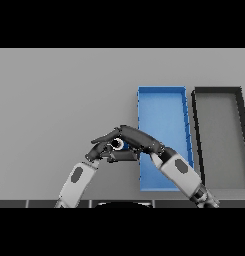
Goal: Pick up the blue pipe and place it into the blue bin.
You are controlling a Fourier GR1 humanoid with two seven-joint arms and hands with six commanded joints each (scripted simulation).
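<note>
The blue pipe (123, 146) shows only as a small blue piece with a pale ring end, just left of the blue bin (161, 112). My right hand (140, 140) reaches in from the lower right across the bin's left wall, its fingers curled over the pipe. My left hand (101, 150) comes in from the lower left and lies right against the pipe's left end with relaxed fingers. Most of the pipe is hidden between the two hands. I cannot tell whether it rests on the table or is lifted.
A black bin (219, 130) stands directly right of the blue bin, both long and open-topped. My right forearm (181, 172) crosses the blue bin's near end. Bare grey table (59, 100) stretches to the left and behind.
</note>
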